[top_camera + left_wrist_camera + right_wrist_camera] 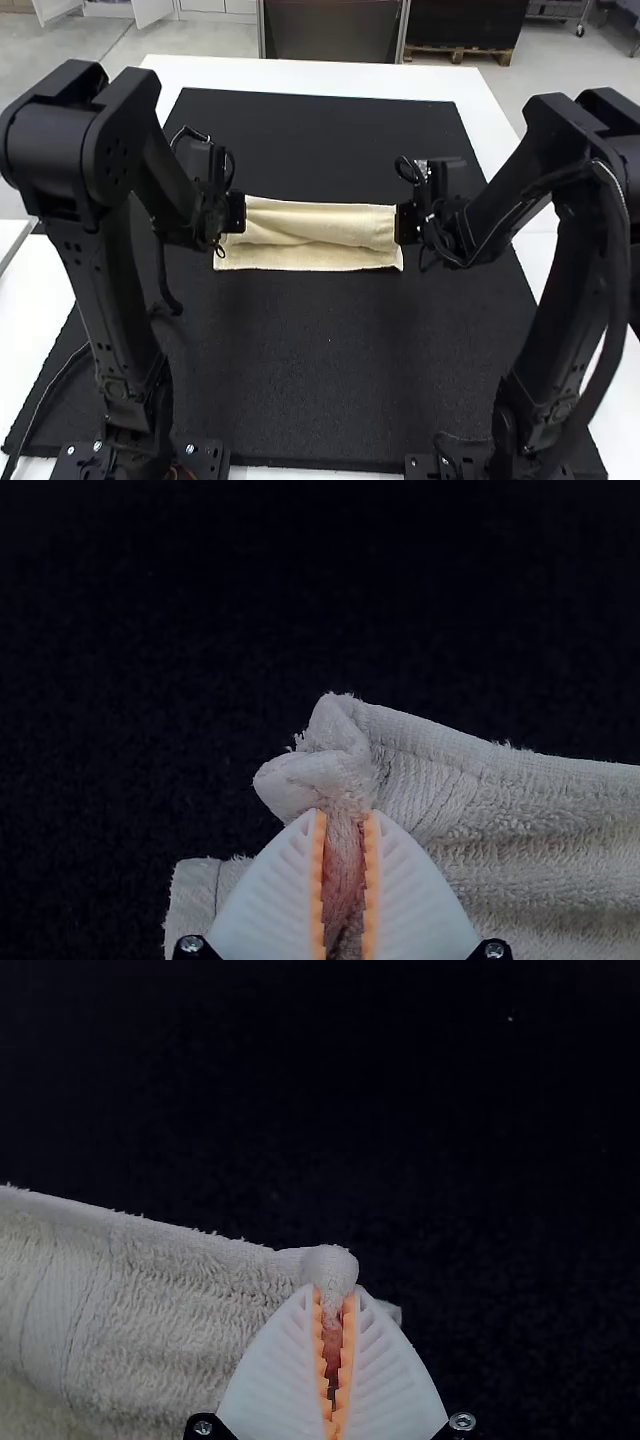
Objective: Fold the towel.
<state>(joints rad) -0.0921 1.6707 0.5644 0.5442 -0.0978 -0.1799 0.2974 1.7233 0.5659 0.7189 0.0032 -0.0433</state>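
Note:
The cream towel lies in a folded strip on the black mat, with a wrinkle along its middle. At its left end is my left gripper, and at its right end my right gripper. In the left wrist view, my left gripper is shut on a bunched corner of the towel, with a lower layer showing beside the fingers. The right wrist view has my right gripper shut on the opposite corner of the towel, a small tuft poking out past the fingertips.
A black mat extends around the towel on all sides, over a white table. A cable runs across the mat's left part beside the left arm.

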